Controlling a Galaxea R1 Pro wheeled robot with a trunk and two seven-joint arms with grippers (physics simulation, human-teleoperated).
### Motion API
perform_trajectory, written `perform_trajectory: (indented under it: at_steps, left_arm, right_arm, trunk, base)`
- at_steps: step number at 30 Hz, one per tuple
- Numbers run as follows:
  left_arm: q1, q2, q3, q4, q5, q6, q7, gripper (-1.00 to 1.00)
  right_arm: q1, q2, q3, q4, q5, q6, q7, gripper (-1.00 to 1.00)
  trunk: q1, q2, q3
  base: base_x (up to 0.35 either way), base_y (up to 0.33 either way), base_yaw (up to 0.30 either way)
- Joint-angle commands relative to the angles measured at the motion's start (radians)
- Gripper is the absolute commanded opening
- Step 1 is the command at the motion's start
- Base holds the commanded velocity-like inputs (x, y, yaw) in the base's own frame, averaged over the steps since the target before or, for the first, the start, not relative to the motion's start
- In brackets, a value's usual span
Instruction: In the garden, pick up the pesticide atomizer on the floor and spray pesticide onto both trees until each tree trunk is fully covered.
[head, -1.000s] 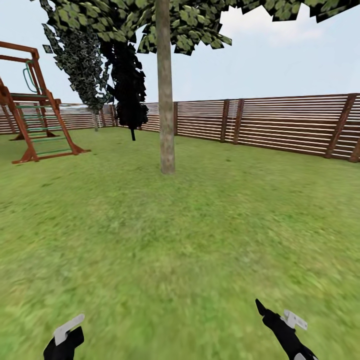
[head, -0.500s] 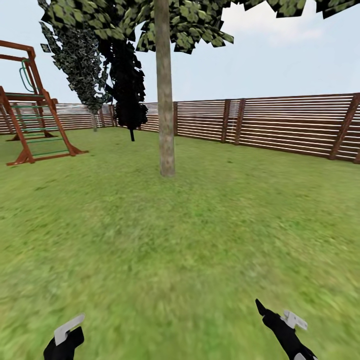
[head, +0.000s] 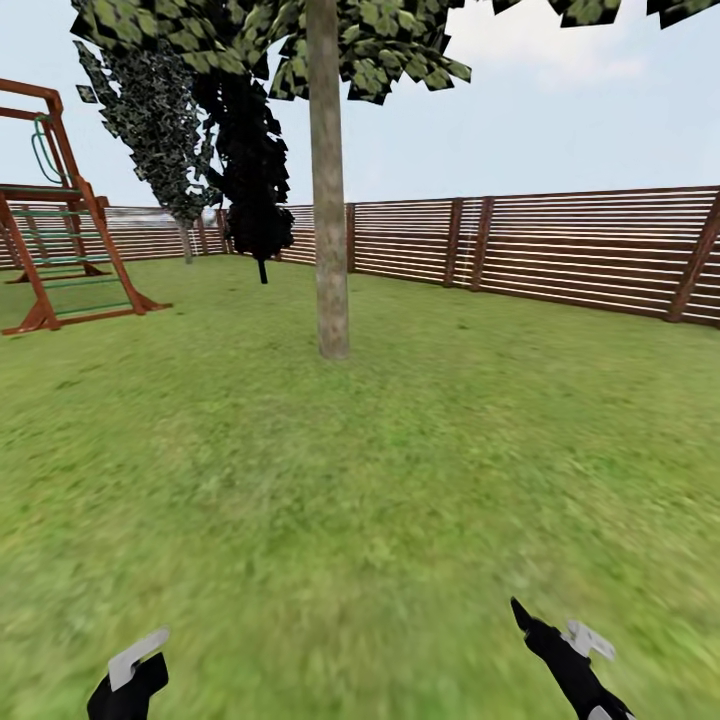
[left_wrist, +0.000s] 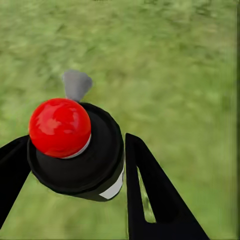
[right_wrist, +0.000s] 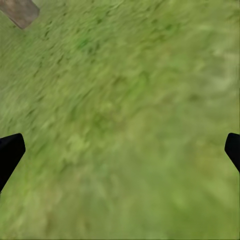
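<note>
The pesticide atomizer (left_wrist: 95, 165) is a black round body with a red ball on top and a small grey nozzle. My left gripper (left_wrist: 75, 145) is shut on it, one black finger on each side, low over the grass. In the head view the left gripper (head: 125, 685) sits at the bottom left. One tree (head: 330, 200) stands ahead of me, its thick pale grey-brown trunk bare of speckles and its patchy green crown overhead. My right gripper (head: 545, 635) hangs at the bottom right, and the right wrist view shows it (right_wrist: 120, 150) open over bare lawn.
A brown slatted fence (head: 560, 250) rings the lawn behind the tree. A red-brown wooden climbing frame (head: 60, 240) stands at the far left. A dark thin-trunked tree (head: 258, 150) and a grey-leaved tree (head: 160, 120) stand by the fence. Open grass (head: 360, 480) lies between me and the trunk.
The whole head view has shifted a little: the climbing frame slid left and the trunk's base sits slightly lower, so the camera has moved. Both grippers keep their places and states.
</note>
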Motion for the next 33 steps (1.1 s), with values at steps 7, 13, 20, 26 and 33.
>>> perform_trajectory:
  at_steps: [7, 13, 20, 26, 33]
  left_arm:
    - [0.0, 0.0, -0.001, 0.0, 0.0, 0.0, 0.0, -1.0]
    - [0.0, 0.0, -0.001, 0.0, 0.0, 0.0, 0.0, -1.0]
    - [0.0, 0.0, -0.001, 0.0, 0.0, 0.0, 0.001, -1.0]
    - [0.0, 0.0, -0.001, 0.0, 0.0, 0.0, 0.001, -1.0]
    - [0.0, 0.0, -0.001, 0.0, 0.0, 0.0, 0.001, -1.0]
  right_arm:
    - [0.0, 0.0, 0.0, 0.0, 0.0, 0.0, 0.0, 1.0]
    - [0.0, 0.0, 0.0, 0.0, 0.0, 0.0, 0.001, 1.0]
    - [0.0, 0.0, 0.0, 0.0, 0.0, 0.0, 0.001, 1.0]
    - [0.0, 0.0, 0.0, 0.0, 0.0, 0.0, 0.0, 1.0]
    - [0.0, 0.0, 0.0, 0.0, 0.0, 0.0, 0.0, 1.0]
  trunk:
    - [0.0, 0.0, 0.0]
    - [0.0, 0.0, 0.0]
    - [0.0, 0.0, 0.0]
    - [0.0, 0.0, 0.0]
    - [0.0, 0.0, 0.0]
  base:
    - [0.328, 0.0, 0.0]
    - [0.328, 0.0, 0.0]
    - [0.328, 0.0, 0.0]
    - [0.328, 0.0, 0.0]
    - [0.328, 0.0, 0.0]
